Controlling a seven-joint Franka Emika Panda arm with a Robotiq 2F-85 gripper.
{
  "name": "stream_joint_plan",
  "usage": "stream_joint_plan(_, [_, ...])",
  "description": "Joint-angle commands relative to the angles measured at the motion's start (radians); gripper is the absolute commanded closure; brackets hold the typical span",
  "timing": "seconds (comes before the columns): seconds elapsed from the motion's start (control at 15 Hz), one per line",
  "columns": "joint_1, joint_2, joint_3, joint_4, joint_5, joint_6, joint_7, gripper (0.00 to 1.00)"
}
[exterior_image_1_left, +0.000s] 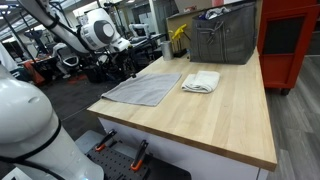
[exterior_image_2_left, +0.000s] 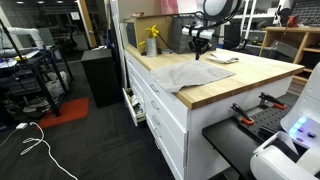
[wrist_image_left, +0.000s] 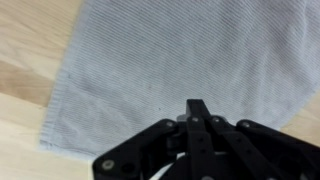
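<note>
- Right against the wrist lens sits my pincer (wrist_image_left: 198, 108), its 2 fingers pressed together, tips meeting with no gap I can make out.
- Under those tips lies the grey cloth (wrist_image_left: 170, 50), spread flat on the wooden tabletop (wrist_image_left: 25, 60), with 1 corner showing at the lower left of the wrist view.
- Cloth against pincer: it lies directly beneath and ahead of me, and my tips are over its inner area, well in from that corner. They do not touch the weave but hang well above it. I see no raised fold between them.
- In an exterior view the cloth (exterior_image_1_left: 143, 88) lies close to the tabletop's edge, and a folded white towel (exterior_image_1_left: 201, 82) sits just beside it, apart.
- Risk 1: if I close on nothing, or on only a thin nip, a lift would come up empty or the cloth would slip free.
- Risk 2: a sideways drag could slide the cloth over the edge or into the towel.
- Risk 3: pushing down with closed tips would jam them into the wood.
</note>
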Motion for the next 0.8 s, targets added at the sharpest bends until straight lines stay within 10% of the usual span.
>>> stream_joint_plan(0.0, [0.008, 0.109, -0.028, 0.125, -0.073, -0.07, 0.079, 1.0])
stream_joint_plan(0.73, [0.067, 0.385, -0.207, 0.329, 0.113, -0.059, -0.037, 1.0])
